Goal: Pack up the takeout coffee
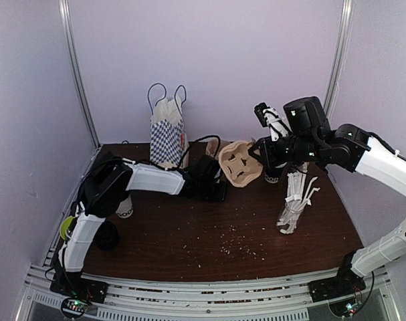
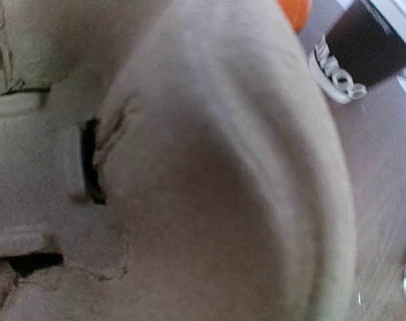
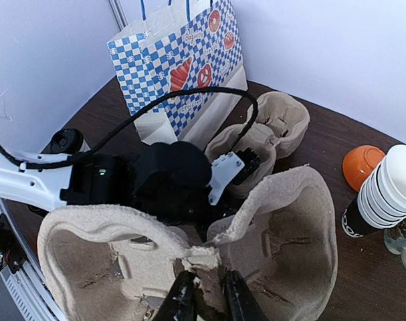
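The brown moulded-pulp two-hole carrier tray (image 1: 240, 164) is held up off the dark brown table (image 1: 209, 244). It is tipped on its side between the two arms, near the middle back. The grip is shown only in the right wrist view, where the right gripper (image 3: 206, 284) is pinched tight on the ridge between the tray's two holes. The left gripper (image 1: 216, 179) is reached in low from the left, right at the tray's far rim, with its forearm laid out almost flat. The right arm is bent over from the right side. The left gripper's fingers are pressed together. It cannot be told if the rim is caught between them, because the left wrist view is filled by blurry brown tray wall. The small white paper cup (image 1: 124, 210) is stood on the table at the far left, half hidden under the left arm's elbow and well apart from the tray. More brown pulp trays (image 3: 269, 127) are seen clearly only in the right wrist view, lying just beside the blue-and-white checked paper bag (image 3: 179, 67). A round orange bowl (image 3: 361, 164) and a stack of white cups (image 3: 390, 184) are seen near that view's right edge. A glass of white wrapped straws (image 1: 293, 210) is stood on the right of the table.
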